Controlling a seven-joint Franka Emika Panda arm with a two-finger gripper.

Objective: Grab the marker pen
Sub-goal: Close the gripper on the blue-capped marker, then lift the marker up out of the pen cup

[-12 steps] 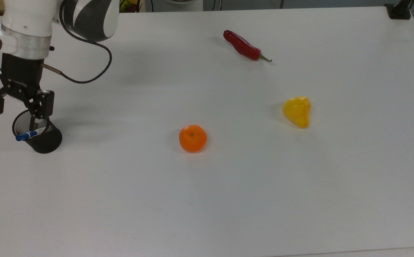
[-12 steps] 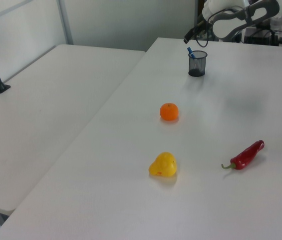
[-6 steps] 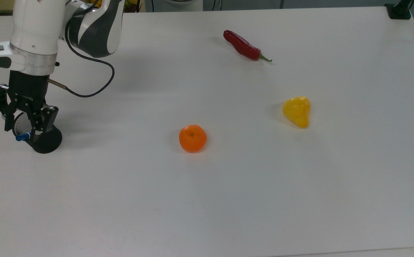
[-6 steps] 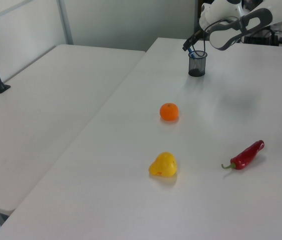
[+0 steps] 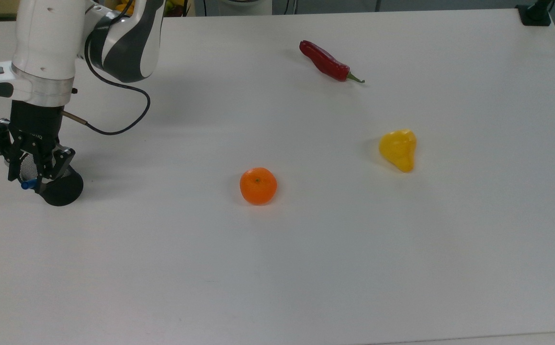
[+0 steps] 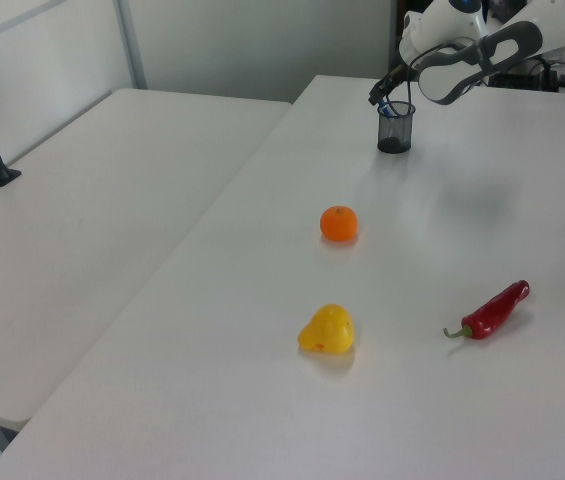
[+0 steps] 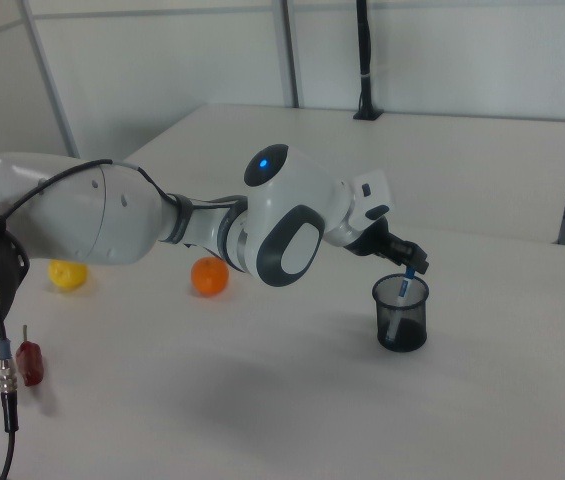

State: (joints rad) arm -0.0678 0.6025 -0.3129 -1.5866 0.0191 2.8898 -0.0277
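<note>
One marker pen (image 5: 28,183) stands in the mesh cup (image 7: 401,312).

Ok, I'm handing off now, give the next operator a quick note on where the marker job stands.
Pincer: down at the mesh cup, its fingers around the marker pen's blue top; firm grip not confirmed.
Marker pen: in the cup, leaning, at the top view's left edge.
Done: approach and descent.
Left: confirm grip, lift the pen straight out.
Orange, yellow fruit and chili lie well away.
</note>
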